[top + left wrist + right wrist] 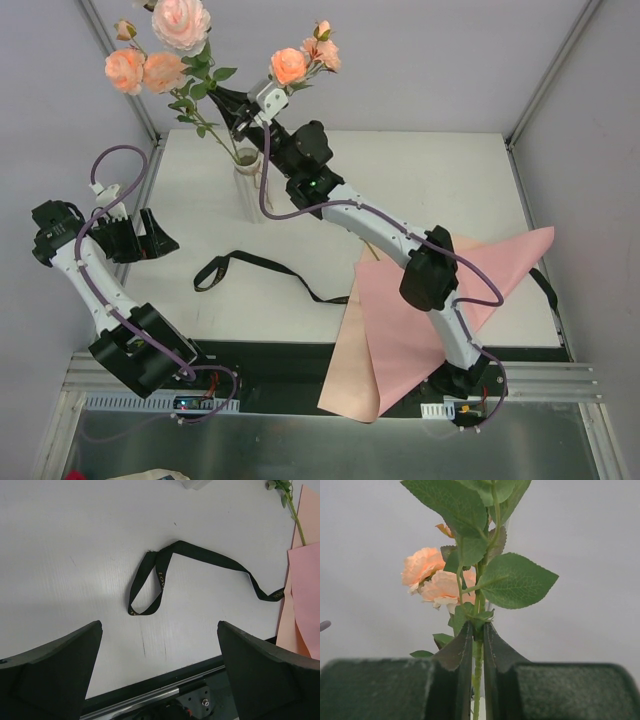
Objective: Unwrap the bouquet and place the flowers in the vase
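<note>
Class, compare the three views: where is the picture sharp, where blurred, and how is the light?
Top external: even, diffuse light, only faint shadows on the table. Left wrist: ribbon crisp, left gripper dark and soft-edged. Right wrist: flower stem, pinched by the right gripper, and leaves sharp; blooms slightly soft.

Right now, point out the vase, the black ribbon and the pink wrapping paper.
vase (250, 195), top view, middle of its body.
black ribbon (205, 553), left wrist view, the straight stretch right of the loop.
pink wrapping paper (390, 320), top view, flat middle of the sheet.
</note>
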